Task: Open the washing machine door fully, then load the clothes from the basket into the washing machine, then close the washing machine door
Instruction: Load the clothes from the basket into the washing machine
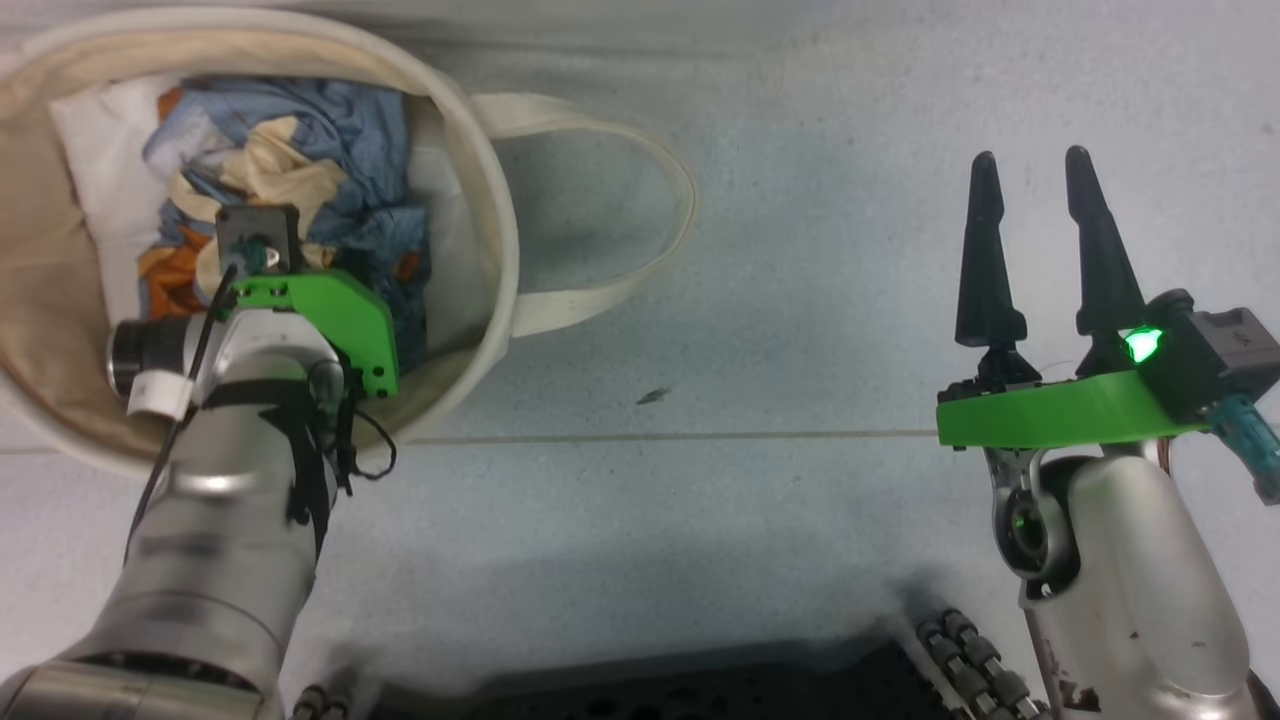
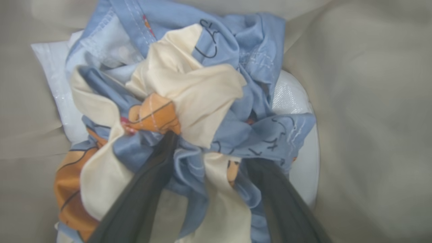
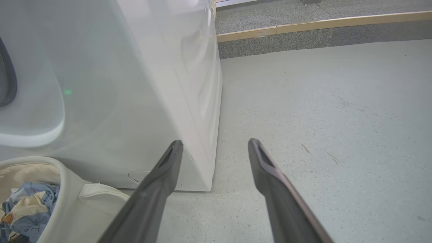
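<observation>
While the washing machine (image 3: 135, 84) stands broad and white just behind the basket (image 1: 505, 250), I cannot tell from here how its door stands. The basket sits on the floor (image 1: 820, 250), one loop handle lying flat beside it. Inside it the clothes (image 2: 189, 94) are heaped in one crumpled knot of blue, cream and orange, on top of a plain white bundle (image 2: 293, 98) that is not mine to take.

My left gripper (image 2: 211, 148) is down in that heap with its jaws spread wide, one finger on either side of a thick fold of blue and cream cloth, and nothing is clamped yet. My right gripper (image 1: 1031, 155) hovers released and empty over the bare floor, well apart from the basket.

To do this well, I judge I should press slightly deeper so the fold fills the gap, close firmly on cloth alone, steer clear of the white bundle and the basket wall, then lift straight up until the trailing ends clear the rim.
</observation>
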Available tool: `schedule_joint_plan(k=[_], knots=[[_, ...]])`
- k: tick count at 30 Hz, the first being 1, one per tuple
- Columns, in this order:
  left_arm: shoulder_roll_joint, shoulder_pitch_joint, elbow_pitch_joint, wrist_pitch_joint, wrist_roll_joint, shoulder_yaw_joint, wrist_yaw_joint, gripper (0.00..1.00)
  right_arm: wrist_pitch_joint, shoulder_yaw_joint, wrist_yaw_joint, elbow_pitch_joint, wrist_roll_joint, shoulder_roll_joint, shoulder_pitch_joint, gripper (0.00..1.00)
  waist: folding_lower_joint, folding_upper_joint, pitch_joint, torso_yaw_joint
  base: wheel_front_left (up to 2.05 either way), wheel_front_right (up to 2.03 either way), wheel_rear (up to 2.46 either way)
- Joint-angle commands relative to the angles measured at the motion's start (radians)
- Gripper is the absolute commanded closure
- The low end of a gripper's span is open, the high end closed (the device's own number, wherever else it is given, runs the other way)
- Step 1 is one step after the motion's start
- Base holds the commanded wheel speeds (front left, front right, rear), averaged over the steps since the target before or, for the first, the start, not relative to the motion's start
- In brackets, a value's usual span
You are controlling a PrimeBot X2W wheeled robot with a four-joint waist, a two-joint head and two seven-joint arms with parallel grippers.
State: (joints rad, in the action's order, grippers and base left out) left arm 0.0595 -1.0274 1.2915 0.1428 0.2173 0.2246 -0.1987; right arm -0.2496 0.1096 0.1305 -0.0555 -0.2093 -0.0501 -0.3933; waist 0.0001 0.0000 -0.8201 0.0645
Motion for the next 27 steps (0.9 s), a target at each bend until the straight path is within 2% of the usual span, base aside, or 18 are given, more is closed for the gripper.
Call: schedule_joint_plan(k=[1,6,7,8,15,22,27], knots=[[0.044,0.006,-0.003,-0.012,-0.011,-0.005,-0.018,0.00,-0.012,0.026,0.000,0.031,-0.005,0.000,0.020,0.00,-0.0001,0.0000,-0.024,0.007,0.00,0.00,0.00],[0.051,-0.014,-0.001,-0.047,-0.024,0.017,-0.036,0.00,-0.012,0.028,0.000,0.036,-0.003,0.000,0.007,0.00,-0.0001,0.0000,-0.054,0.009,0.00,0.00,0.00],[0.050,-0.014,-0.001,-0.057,-0.025,0.021,-0.032,0.04,-0.012,0.027,0.000,0.036,-0.003,0.000,0.006,0.00,-0.0001,0.0000,-0.057,0.008,0.00,0.00,0.00],[0.048,-0.014,-0.001,-0.060,-0.022,0.022,-0.024,1.00,-0.012,0.026,0.000,0.037,-0.002,0.000,0.004,0.00,-0.0001,0.0000,-0.058,0.007,0.00,0.00,0.00],[0.044,0.007,-0.001,0.023,0.011,0.008,-0.001,1.00,-0.012,0.035,0.000,0.031,0.023,0.000,-0.001,0.00,-0.0001,0.0000,-0.023,-0.013,0.00,0.00,0.00],[0.045,0.054,-0.010,0.112,0.051,-0.022,0.024,1.00,-0.012,0.041,0.000,0.012,0.015,0.000,0.009,0.00,-0.0001,0.0000,0.075,-0.044,0.00,0.00,0.00],[0.056,0.111,-0.103,0.118,0.055,-0.039,0.023,1.00,-0.012,0.047,0.000,-0.004,0.007,0.000,0.021,0.00,-0.0001,0.0000,0.150,-0.060,0.00,0.00,0.00]])
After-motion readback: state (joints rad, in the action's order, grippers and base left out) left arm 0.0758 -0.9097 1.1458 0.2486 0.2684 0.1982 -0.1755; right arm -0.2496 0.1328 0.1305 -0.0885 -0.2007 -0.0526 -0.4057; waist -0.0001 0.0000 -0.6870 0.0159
